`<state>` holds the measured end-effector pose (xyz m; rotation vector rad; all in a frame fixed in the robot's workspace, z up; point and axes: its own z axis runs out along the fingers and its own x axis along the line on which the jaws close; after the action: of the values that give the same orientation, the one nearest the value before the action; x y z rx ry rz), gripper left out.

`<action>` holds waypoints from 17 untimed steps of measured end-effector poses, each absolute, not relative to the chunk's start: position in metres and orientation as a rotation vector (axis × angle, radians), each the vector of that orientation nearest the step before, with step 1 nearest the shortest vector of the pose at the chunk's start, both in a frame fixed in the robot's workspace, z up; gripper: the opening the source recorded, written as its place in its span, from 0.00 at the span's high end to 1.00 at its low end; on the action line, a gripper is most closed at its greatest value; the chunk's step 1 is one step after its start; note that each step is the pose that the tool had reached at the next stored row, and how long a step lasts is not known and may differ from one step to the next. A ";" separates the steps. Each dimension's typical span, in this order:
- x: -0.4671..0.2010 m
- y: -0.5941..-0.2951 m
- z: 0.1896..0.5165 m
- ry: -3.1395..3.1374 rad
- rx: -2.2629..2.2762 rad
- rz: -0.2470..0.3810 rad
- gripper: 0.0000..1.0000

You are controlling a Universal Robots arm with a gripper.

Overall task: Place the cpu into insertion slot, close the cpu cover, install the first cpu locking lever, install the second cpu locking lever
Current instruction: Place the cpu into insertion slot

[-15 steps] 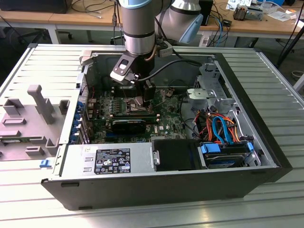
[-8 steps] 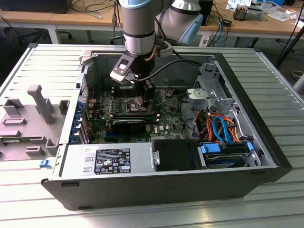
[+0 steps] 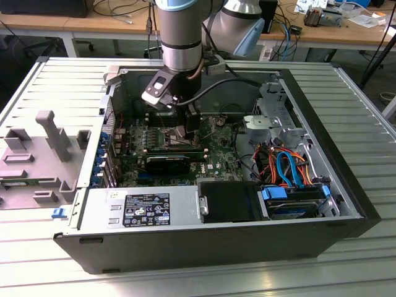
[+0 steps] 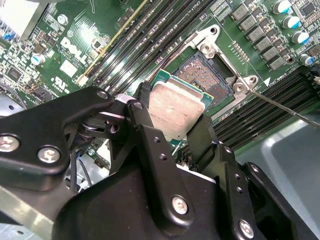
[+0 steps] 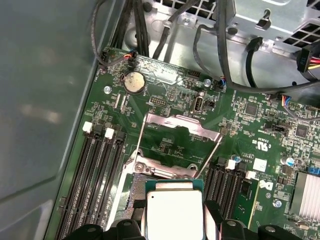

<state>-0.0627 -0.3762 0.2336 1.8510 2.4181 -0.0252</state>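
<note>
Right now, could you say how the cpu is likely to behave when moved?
The cpu looks a thin flat plate: probably stiff and light. Held only by its edges between the fingers, its smooth metal might slip or tilt.

A black and white sticker (image 3: 147, 210) sits on the silver box (image 3: 99, 207) at the near side of the computer case. Its print is too small to read. In the second wrist view, big white letters (image 4: 75, 48) and tiny white marks are printed on the green circuit board (image 4: 227, 37).
</note>
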 end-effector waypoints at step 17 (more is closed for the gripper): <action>-0.063 -0.376 0.234 2.221 2.107 -0.013 0.46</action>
<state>-0.0627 -0.3761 0.2336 2.1073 2.2214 -0.0133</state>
